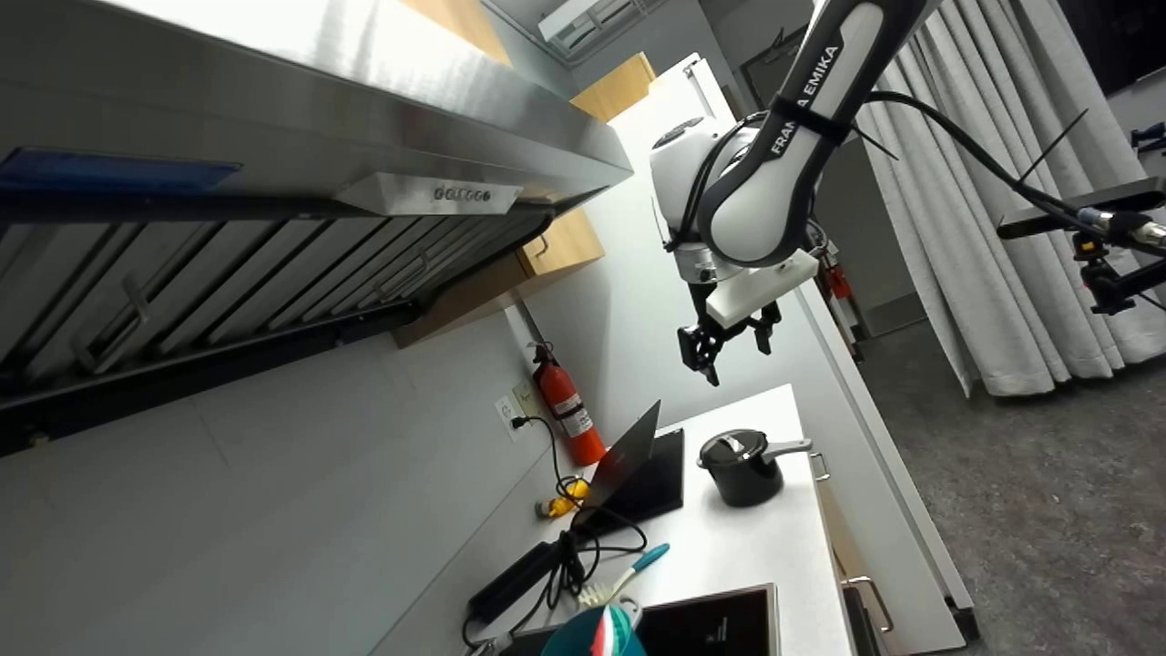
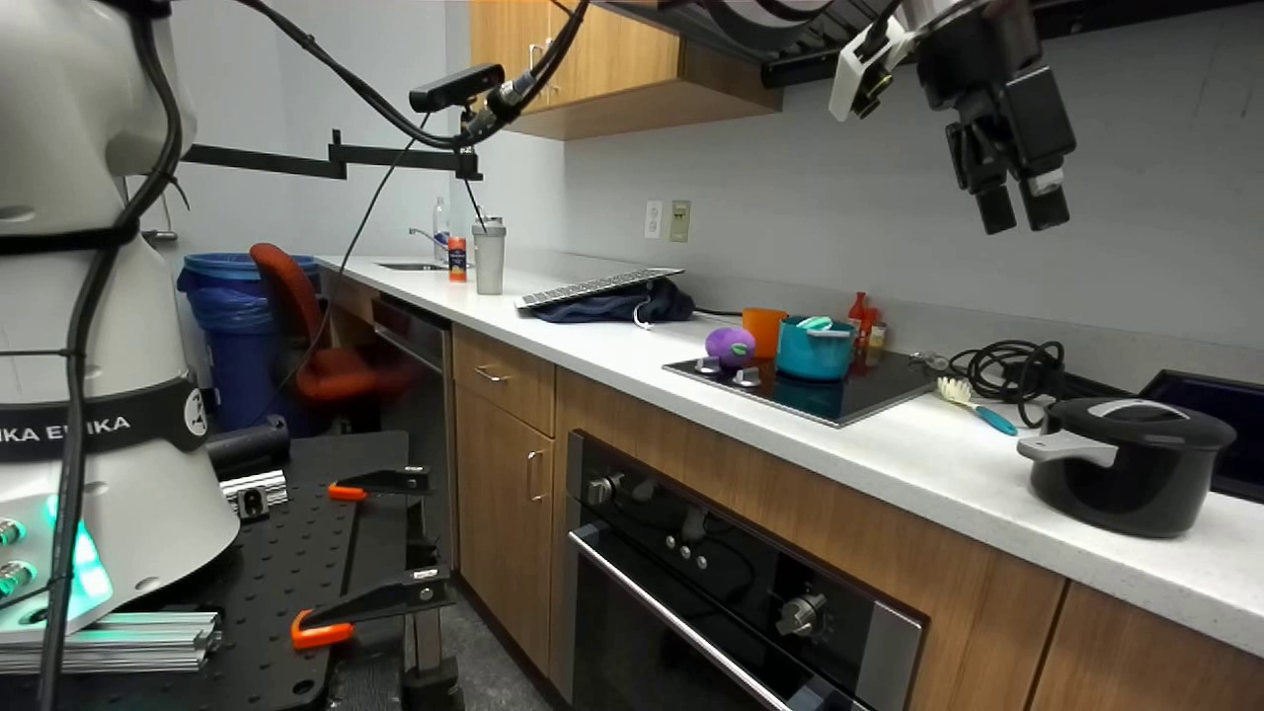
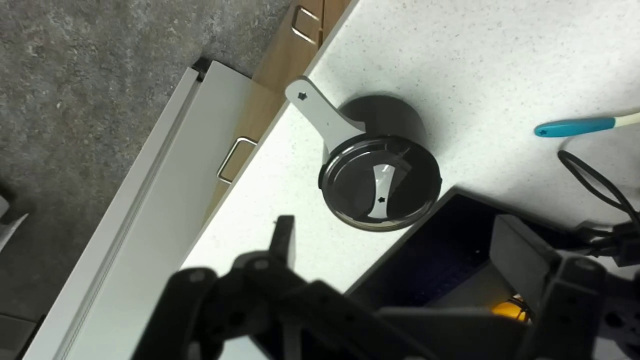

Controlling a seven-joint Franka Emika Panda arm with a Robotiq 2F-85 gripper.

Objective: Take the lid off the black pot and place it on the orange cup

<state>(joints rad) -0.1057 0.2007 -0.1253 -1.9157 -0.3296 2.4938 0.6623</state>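
Claw (image 1: 738,361), spread wide and holding nothing, hangs above the desk (image 2: 948,464). Lower down, the lid (image 3: 356,189) sits on the pot (image 2: 1121,491): probably light, stiff and slick, best pinched by its pale grip (image 3: 382,187). Well apart stands the orange cup (image 2: 769,331).

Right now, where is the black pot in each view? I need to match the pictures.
In an exterior view: black pot in the lower half, right of centre, above and right of the teal handle.
In an exterior view: black pot at lower right, right of the teal handle.
Wrist view: black pot just right of centre, left of the teal handle.
Shared landmark: the teal handle, in all three.
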